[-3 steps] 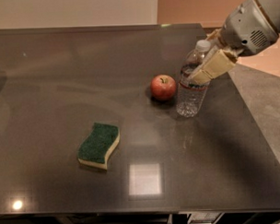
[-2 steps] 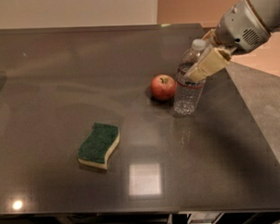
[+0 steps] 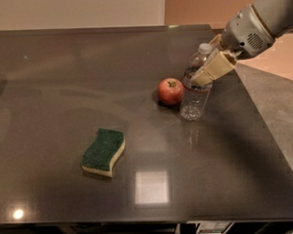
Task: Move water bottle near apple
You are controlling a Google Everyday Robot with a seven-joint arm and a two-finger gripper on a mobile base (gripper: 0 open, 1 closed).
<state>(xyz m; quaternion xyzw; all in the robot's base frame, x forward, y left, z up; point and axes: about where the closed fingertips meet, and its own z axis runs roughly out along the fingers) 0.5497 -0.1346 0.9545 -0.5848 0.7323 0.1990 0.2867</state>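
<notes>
Your gripper (image 3: pixel 199 76) has its jaws opening around the upper body of the water bottle (image 3: pixel 194 101), one cream finger (image 3: pixel 213 68) crossing in front of it just below the white cap. The bottle stands with its base on the dark table (image 3: pixel 63 83), leaning slightly right at the top. The apple (image 3: pixel 170 91) sits just left of it, close beside. Your arm (image 3: pixel 256 26) reaches in from the far right. A green sponge (image 3: pixel 103 151) lies well apart, nearer and left.
</notes>
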